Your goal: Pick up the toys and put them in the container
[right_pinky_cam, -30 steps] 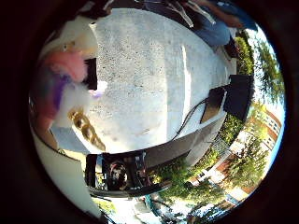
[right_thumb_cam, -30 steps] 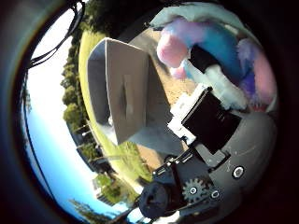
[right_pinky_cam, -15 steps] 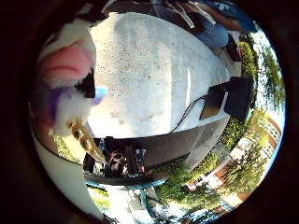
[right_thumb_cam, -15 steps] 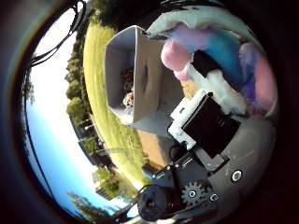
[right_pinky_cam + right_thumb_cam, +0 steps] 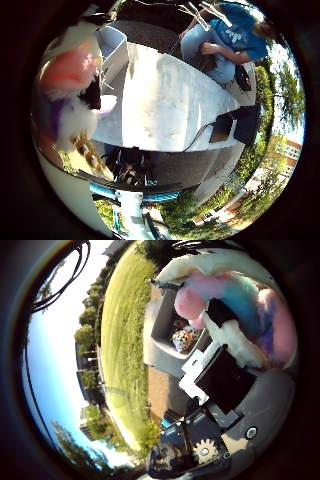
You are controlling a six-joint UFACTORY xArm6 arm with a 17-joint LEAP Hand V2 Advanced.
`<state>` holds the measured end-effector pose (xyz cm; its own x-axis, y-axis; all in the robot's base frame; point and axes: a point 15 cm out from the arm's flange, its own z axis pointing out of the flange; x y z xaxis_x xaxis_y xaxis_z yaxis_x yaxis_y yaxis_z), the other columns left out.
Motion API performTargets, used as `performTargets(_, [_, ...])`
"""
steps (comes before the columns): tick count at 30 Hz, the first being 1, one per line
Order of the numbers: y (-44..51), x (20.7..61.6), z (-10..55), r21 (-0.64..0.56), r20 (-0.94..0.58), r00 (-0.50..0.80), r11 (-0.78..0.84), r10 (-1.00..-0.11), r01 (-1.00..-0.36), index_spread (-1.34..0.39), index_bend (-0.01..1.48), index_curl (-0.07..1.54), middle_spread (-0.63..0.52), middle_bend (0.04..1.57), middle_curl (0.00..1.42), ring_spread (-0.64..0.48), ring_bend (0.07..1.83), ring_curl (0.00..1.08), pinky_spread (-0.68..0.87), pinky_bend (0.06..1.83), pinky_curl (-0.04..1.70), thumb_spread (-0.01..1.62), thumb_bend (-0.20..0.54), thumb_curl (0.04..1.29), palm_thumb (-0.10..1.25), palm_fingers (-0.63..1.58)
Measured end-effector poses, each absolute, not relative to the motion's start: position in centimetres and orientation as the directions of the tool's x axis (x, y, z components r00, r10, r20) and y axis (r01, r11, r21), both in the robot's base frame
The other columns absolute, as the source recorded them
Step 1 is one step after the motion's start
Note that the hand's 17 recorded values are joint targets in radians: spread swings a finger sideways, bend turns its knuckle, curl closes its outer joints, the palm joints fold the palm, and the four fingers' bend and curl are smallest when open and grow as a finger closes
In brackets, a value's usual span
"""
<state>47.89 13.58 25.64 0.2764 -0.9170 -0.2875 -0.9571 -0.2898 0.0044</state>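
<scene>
A fluffy plush toy [image 5: 250,300] in pink, blue, purple and white fills much of the thumb side view, close against my palm. My right hand [image 5: 220,375] has its white and black fingers curled over it. The same plush [image 5: 70,75] shows in the little finger side view, lifted above the white table [image 5: 165,105]. A grey container [image 5: 160,325] stands just beyond the plush, its opening facing the palm. Inside it lies a small speckled toy [image 5: 182,338]. The container [image 5: 112,47] stands at the table's end.
A black box [image 5: 250,125] and a smaller dark object [image 5: 222,127] sit at the table's far edge. Pavement borders the table. A paved strip [image 5: 157,390] lies beside the container.
The hand has carried the plush towards the container. The container's opening now faces the palm and the speckled toy inside shows more fully.
</scene>
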Motion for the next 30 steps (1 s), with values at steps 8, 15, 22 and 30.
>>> performTargets(8, [26.2, 47.5, 25.2, -0.096, -0.356, 0.369, -0.359, -0.859, -0.928, -1.01, 1.08, -0.02, -0.20, 1.32, 1.09, -0.13, 1.54, 0.84, 0.11, 1.54, 1.00, 1.18, -0.021, 0.70, 0.90, 0.74])
performTargets(15, [31.8, 52.6, 21.3, -0.163, -0.343, 0.393, -0.358, -0.853, -0.919, -0.89, 1.13, 0.00, -0.17, 1.24, 1.02, -0.06, 1.48, 0.78, 0.14, 1.42, 0.97, 1.21, -0.024, 0.64, 0.88, 0.75])
performTargets(22, [32.5, 53.3, 15.9, -0.033, -0.351, 0.406, -0.422, -0.844, -0.906, -0.45, 1.01, 0.06, -0.05, 0.59, 0.72, 0.13, 1.07, 0.62, 0.29, 1.13, 0.86, 1.19, -0.038, 0.58, 0.79, -0.15])
performTargets(30, [29.7, 52.4, 13.2, 0.077, -0.365, 0.450, -0.507, -0.815, -0.858, -0.45, 0.55, 0.05, 0.05, 0.17, 0.46, 0.27, 0.59, 0.35, 0.44, 0.86, 0.62, 1.16, -0.022, 0.53, 0.79, -0.15])
